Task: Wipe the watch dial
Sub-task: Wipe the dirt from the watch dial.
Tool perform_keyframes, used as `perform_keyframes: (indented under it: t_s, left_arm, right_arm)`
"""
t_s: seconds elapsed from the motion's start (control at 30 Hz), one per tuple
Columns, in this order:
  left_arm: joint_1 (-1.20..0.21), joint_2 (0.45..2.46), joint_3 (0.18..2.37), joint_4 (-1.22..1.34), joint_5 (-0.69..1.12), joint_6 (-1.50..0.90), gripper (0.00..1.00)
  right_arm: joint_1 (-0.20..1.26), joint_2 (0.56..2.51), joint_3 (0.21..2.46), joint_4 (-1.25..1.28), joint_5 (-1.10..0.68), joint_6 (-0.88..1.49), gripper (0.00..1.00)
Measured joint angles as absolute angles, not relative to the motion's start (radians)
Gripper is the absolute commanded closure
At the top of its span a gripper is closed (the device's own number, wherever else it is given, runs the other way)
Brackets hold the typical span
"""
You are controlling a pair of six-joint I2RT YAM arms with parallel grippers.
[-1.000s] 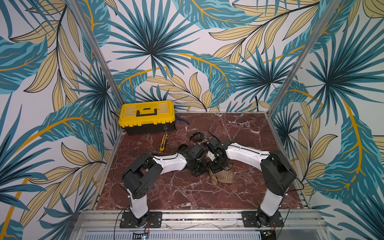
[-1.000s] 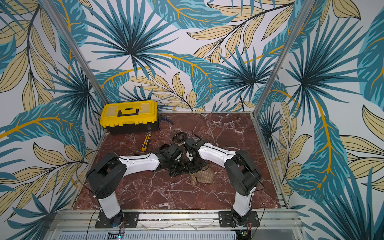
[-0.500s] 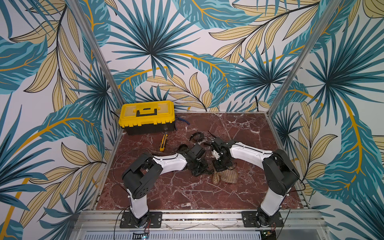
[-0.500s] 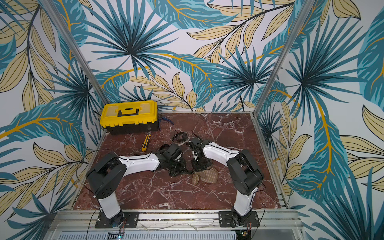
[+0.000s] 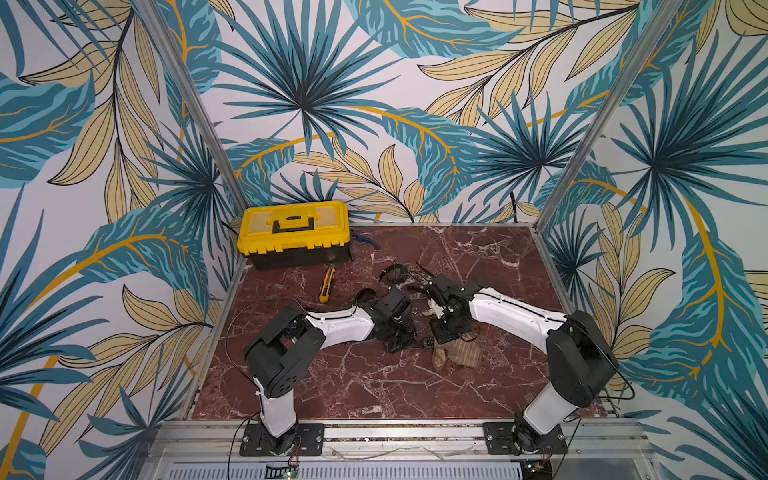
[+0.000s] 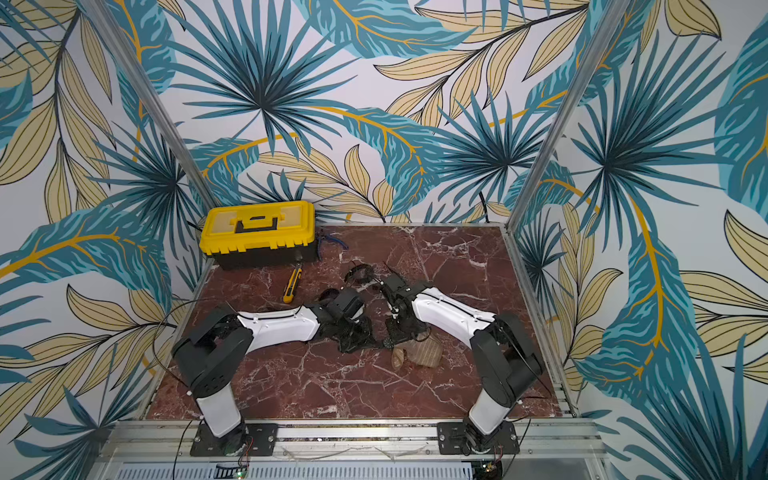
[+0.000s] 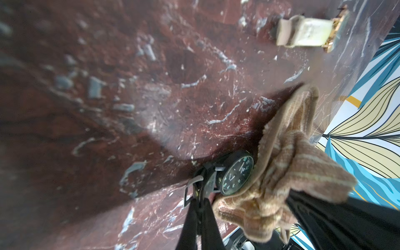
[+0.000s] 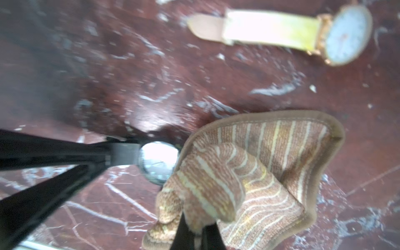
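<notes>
Left jaws are clamping the watch [image 5: 429, 341] by its strap, right jaws gripping the cloth [image 8: 259, 155] touching the dial [image 7: 237, 175] at four o'clock.

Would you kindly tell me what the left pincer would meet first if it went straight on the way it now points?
Probably the bare red-brown table top, just beyond the black wristwatch that the left pincer holds by its strap; depth is unclear.

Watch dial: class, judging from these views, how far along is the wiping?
Done: the left gripper holds the black watch by its strap; the right gripper holds the striped cloth. In hand: the cloth meets the edge of the dial. Left: wiping across the mostly uncovered glass.
</notes>
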State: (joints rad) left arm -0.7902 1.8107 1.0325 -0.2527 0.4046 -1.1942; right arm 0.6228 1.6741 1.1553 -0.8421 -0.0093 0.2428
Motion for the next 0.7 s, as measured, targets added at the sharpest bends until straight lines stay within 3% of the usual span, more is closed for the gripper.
perform_keyframes:
  t_s: [0.3,0.7]
  left_arm:
    - [-0.79,1.811,1.032,-0.25,0.403,-1.196,1.0]
    - [-0.79,1.811,1.032,-0.251,0.405,-1.198,1.0]
  right_arm:
    - [0.637,1.794,1.174,-0.815,-0.102,0.228,1.0]
    - [0.526,1.755,1.113,-0.813,-0.07,0.25,1.0]
